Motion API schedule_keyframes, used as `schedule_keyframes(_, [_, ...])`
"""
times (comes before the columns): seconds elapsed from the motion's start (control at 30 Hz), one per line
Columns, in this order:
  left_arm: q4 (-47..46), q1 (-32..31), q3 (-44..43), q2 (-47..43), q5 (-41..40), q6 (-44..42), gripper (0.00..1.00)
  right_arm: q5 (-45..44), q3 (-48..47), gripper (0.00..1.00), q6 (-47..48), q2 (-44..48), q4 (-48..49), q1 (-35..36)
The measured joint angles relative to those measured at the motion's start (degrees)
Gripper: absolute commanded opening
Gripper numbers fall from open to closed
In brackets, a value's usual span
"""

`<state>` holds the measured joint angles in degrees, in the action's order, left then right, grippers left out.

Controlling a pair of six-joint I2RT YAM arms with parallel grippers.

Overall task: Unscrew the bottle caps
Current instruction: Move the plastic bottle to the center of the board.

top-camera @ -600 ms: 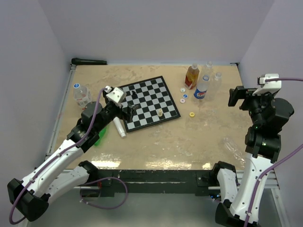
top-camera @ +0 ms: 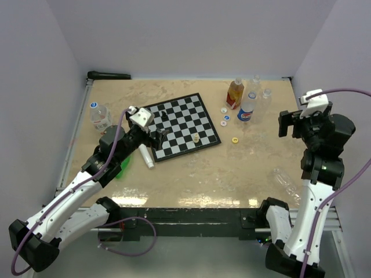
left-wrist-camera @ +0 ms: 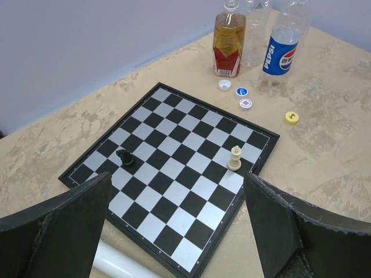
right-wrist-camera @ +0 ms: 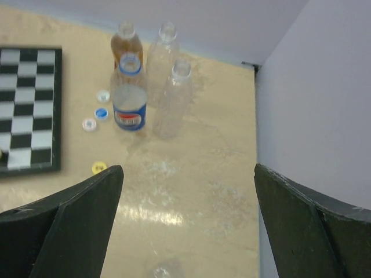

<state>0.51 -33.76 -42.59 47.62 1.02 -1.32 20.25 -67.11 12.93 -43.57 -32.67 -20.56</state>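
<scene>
Worktop (top-camera: 203,185) carries one chessboard (top-camera: 179,124). The left gripper (top-camera: 157,135) hangs over it and the right gripper (top-camera: 285,123) is near four upright open bottles (top-camera: 247,108), both jaws wide and empty. One capped bottle (top-camera: 99,117) stands upright at far left, beside and nearest the left arm. Four loose caps (top-camera: 235,140) lie between board and cluster; one blue cap (top-camera: 93,105) sits on the left bottle.

Right arm: I see its wrist has swung slightly inward.
Right gripper (top-camera: 284,123): sank a little, hardly any nearer the bottles (top-camera: 247,106).
</scene>
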Motion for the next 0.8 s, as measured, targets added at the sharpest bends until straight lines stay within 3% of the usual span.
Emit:
schedule_keyframes(0.37, [-0.02, 0.0, 0.07, 0.02, 0.0, 0.0, 1.0, 4.68, 0.37, 0.98, 31.28, -7.04, -20.98, -0.09])
schedule_keyframes(0.53, [0.0, 0.0, 0.07, 0.07, 0.0, 0.0, 1.0, 1.22, 3.21, 0.98, 38.42, -7.06, -25.0, -0.09])
schedule_keyframes(0.8, [0.0, 0.0, 0.09, 0.31, 0.0, -0.02, 1.0, -6.38, 10.93, 0.98, 42.32, -7.06, -27.41, -0.11])
